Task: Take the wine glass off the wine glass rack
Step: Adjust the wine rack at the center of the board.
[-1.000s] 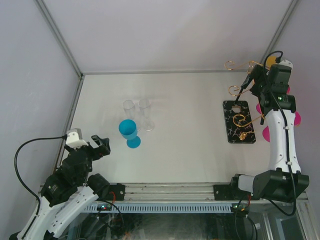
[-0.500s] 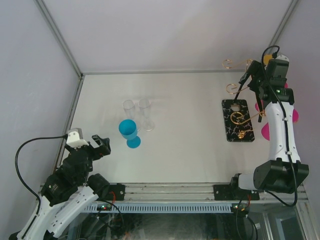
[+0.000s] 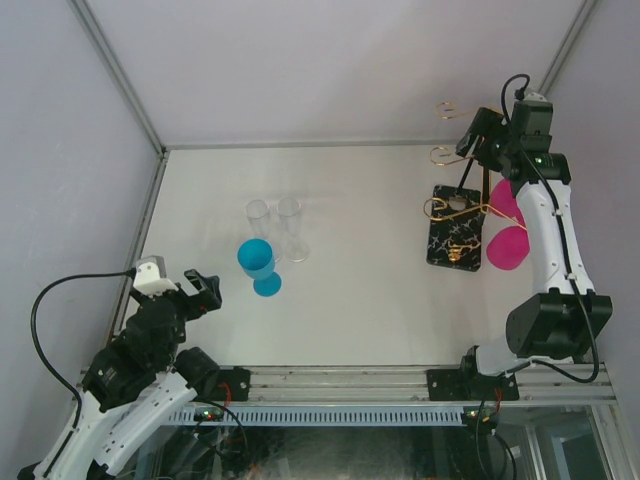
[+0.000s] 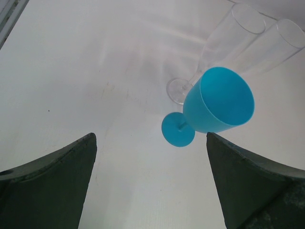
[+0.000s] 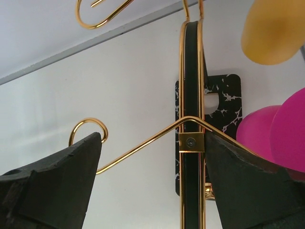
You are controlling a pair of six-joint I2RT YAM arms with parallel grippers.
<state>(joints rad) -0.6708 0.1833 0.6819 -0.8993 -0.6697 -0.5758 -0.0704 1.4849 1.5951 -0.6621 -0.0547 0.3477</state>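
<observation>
The wine glass rack [image 3: 457, 240] stands at the table's right, gold wire arms over a black marbled base. Pink wine glasses [image 3: 507, 245] hang on its right side. My right gripper [image 3: 478, 132] is high at the rack's top, open. In the right wrist view the rack's black, gold-edged post [image 5: 190, 95] rises between the open fingers of that gripper [image 5: 152, 136], close to the right finger [image 5: 248, 186]. A pink glass [image 5: 281, 136] and a yellow glass [image 5: 274, 31] show beside it. My left gripper [image 3: 205, 290] is open near the front left, holding nothing.
A blue goblet [image 3: 258, 262] stands left of centre, with two clear flutes [image 3: 290, 225] just behind it. In the left wrist view the goblet [image 4: 219, 100] is ahead of the open left gripper [image 4: 150, 136]. The enclosure walls are close behind the rack.
My right gripper has swung left and towards the back wall. The rack's base has slid left and turned a little, and the pink glasses shifted with it. The left arm has not moved.
</observation>
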